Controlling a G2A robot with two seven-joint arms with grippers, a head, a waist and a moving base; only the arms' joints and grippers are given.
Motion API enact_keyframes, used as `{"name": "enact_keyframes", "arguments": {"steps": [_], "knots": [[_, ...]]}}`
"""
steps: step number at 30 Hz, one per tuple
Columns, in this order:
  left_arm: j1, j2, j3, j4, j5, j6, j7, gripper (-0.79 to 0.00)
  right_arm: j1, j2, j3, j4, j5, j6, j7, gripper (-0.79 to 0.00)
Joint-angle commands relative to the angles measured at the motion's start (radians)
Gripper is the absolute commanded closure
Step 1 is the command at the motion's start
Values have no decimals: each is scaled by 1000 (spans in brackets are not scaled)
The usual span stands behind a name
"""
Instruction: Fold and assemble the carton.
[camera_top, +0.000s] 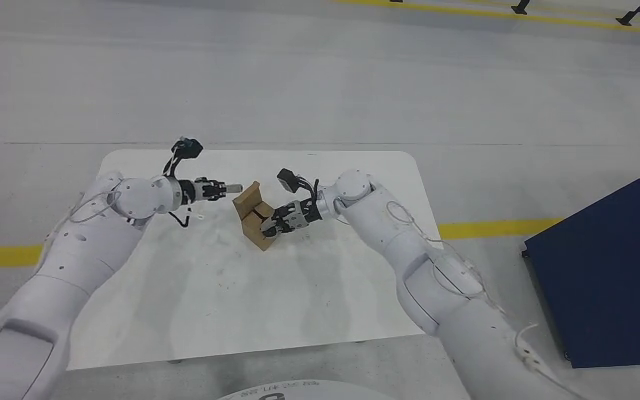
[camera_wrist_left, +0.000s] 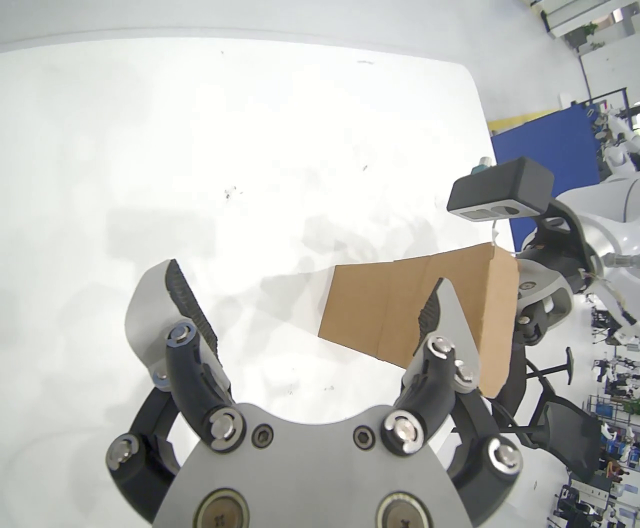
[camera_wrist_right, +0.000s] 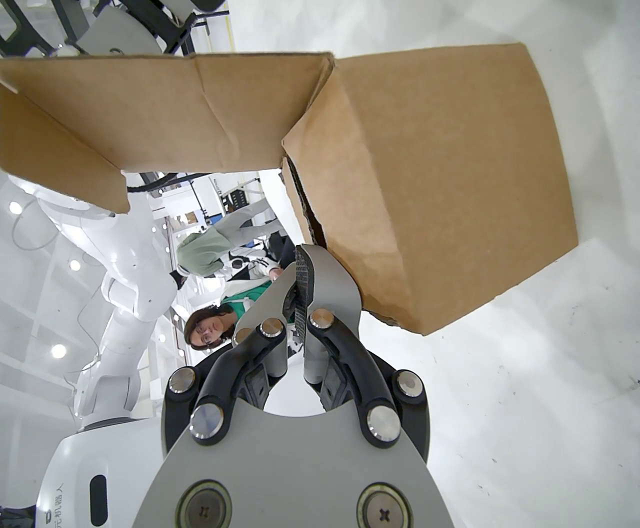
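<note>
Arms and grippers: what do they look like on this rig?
Both the left arm and right arm have glossy white shells with thin cables. The left gripper and right gripper share grey metal plates, black linkages with silver pins, pale fingers and black ribbed pads.

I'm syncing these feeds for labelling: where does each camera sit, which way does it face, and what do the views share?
Top view: above the arms, looking down at the table; the left gripper and right gripper flank the carton.
Left wrist view: on the left wrist, looking past the left gripper, fingers open, toward the carton.
Right wrist view: on the right wrist, looking along the right gripper, fingers shut on the carton's edge.
Shared: all three show carton and table.
</note>
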Motion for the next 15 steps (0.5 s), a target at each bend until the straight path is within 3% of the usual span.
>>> {"name": "enact_keyframes", "arguments": {"steps": [1, 7, 15], "knots": [[-4, -6, 12, 3, 9, -5, 4, -785, 4, -4, -1, 11, -1, -2, 1, 0], [-5, -19, 53, -16, 80, -56, 12, -785, 12, -17, -7, 33, -10, 5, 0, 0], [7, -32, 97, -41, 174, -47, 28, -785, 22, -32, -10, 60, -16, 7, 4, 0]]}}
